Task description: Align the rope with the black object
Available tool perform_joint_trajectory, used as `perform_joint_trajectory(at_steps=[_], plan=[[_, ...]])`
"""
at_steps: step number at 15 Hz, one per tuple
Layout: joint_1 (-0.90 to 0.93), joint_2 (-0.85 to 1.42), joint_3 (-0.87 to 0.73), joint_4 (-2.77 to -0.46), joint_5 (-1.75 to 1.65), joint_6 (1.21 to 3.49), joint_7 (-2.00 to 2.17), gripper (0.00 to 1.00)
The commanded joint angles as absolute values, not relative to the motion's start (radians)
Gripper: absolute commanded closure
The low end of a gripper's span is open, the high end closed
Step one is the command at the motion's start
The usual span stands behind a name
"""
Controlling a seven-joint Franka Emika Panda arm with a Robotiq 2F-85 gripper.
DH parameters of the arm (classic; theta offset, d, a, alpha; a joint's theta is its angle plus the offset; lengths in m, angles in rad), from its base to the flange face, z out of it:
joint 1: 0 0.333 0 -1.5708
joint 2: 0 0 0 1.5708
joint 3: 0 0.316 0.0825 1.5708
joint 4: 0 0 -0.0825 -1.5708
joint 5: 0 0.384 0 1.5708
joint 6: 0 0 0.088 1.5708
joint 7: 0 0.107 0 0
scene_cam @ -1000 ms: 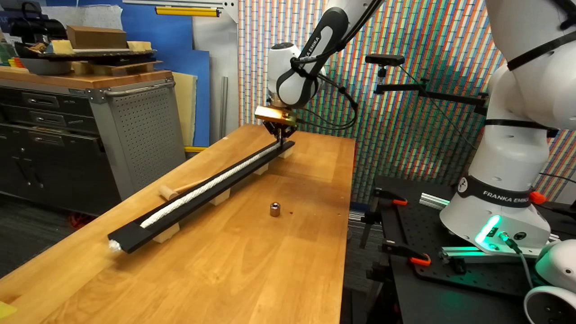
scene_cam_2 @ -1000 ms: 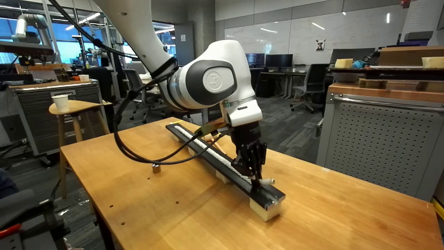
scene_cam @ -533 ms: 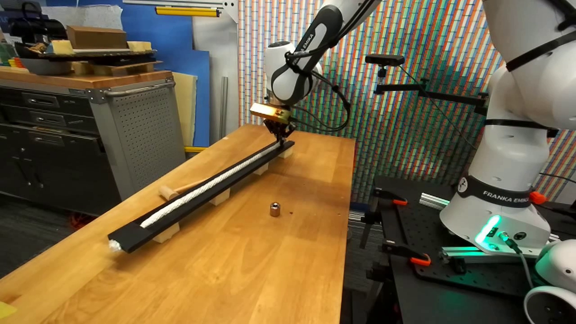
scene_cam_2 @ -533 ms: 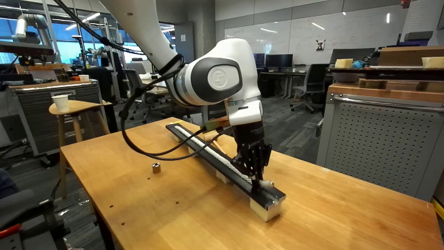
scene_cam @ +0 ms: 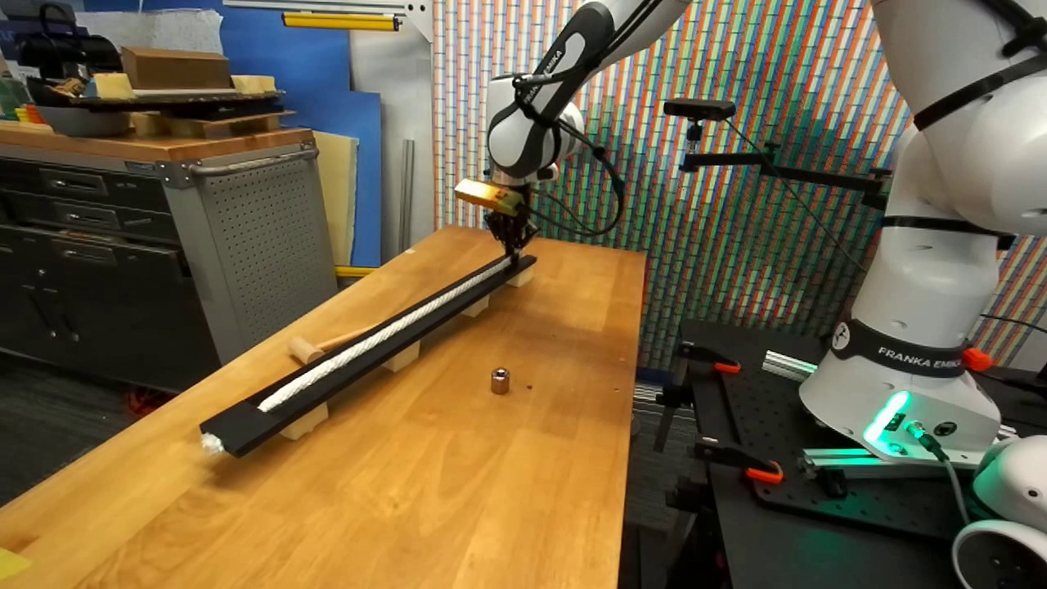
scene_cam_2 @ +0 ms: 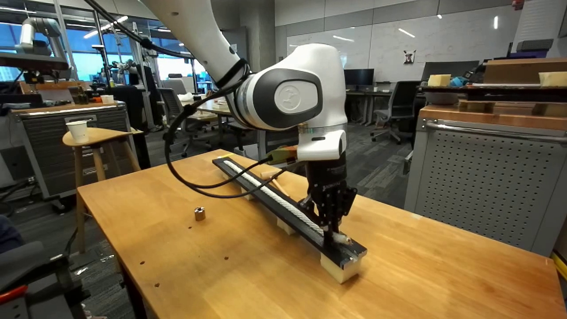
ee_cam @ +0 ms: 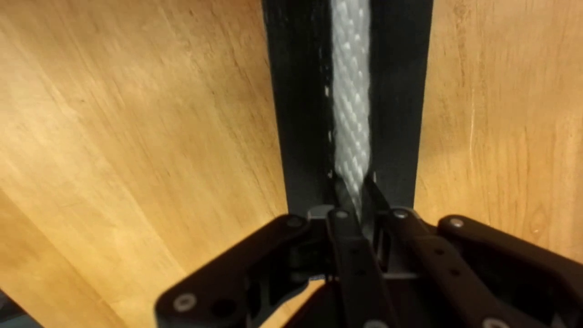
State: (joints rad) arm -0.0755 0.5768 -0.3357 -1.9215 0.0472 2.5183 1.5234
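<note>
Rope (ee_cam: 352,100) is pinched by the nearly closed gripper (ee_cam: 357,195), laid lengthwise along the bar (ee_cam: 395,105) toward the wrist view's top edge.

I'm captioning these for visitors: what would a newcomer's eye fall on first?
Probably the white robot arm, bent over the wooden table. Next, its gripper pinching the white rope near one end of the long black bar. In an exterior view, the multicoloured striped wall behind stands out.
</note>
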Motion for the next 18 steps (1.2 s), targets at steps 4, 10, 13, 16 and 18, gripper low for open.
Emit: perform_joint_trajectory(at_steps=[4, 10, 13, 16, 18], plan=[[-0.236, 0.6, -0.214, -1.821, 0.209, 2.404, 1.297, 0.97], [-0.256, 0.618, -0.219, -1.78, 0.254, 2.342, 1.21, 0.93], [-0.259, 0.625, -0.224, -1.765, 0.257, 2.318, 1.197, 0.64], [-0.267, 0.627, -0.226, -1.755, 0.261, 2.308, 1.189, 0.41], [-0.274, 0.627, -0.226, -1.748, 0.263, 2.302, 1.183, 0.25]])
